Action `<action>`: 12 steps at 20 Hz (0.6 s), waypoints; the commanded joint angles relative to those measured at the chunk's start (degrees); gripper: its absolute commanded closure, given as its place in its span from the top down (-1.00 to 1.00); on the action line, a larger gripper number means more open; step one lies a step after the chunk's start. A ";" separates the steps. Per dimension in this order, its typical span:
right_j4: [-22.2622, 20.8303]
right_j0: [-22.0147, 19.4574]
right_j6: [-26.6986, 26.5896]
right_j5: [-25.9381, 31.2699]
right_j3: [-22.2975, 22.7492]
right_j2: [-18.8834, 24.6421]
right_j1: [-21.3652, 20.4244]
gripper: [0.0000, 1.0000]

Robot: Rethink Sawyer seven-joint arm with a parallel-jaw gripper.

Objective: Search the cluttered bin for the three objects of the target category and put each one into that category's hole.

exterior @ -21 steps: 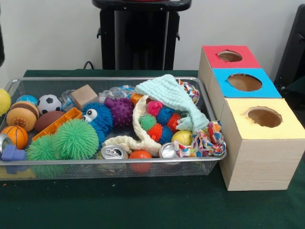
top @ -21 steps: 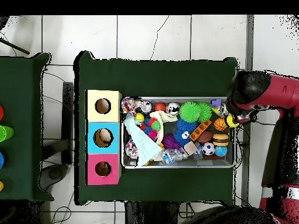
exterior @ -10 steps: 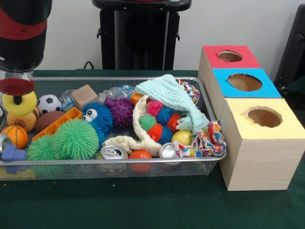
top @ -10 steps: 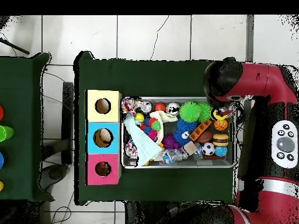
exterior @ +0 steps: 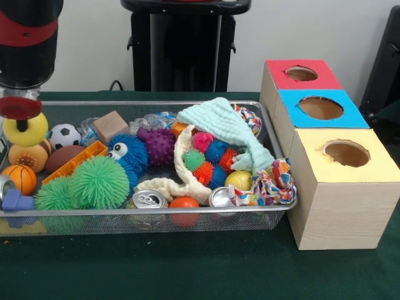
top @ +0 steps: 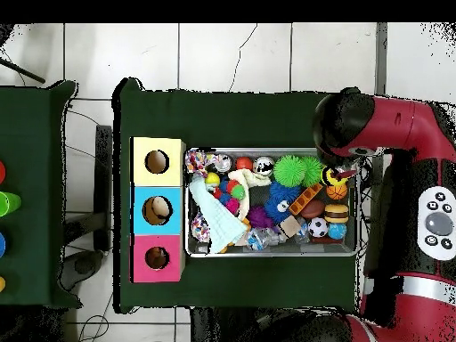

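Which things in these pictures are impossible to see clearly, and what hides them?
- Gripper, front view: whether its jaws are open or shut, hidden by the yellow ring.
- Arm, front view: cut off by the top edge.
- Holes' contents, front view: hidden by the box walls.
- Items under the mint cloth: covered.

It looks like a robotics lab. A red and black robot arm [top: 392,134] stands at a green-covered table [exterior: 187,269] on a tiled floor [top: 232,53], with loose cables [top: 89,329] trailing beside it. A mesh bin [exterior: 150,215] of assorted toys and painted sorting boxes [exterior: 331,156] form a staged test setup.
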 commanded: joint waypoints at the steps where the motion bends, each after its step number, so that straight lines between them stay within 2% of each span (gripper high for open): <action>1: 3.21 -0.61 21.16 1.44 1.50 -2.20 0.35 -1.00; 9: 5.69 0.84 21.08 3.12 0.58 -3.92 -0.65 -1.00; 12: 6.62 1.59 21.90 3.57 -0.36 -4.49 0.19 -1.00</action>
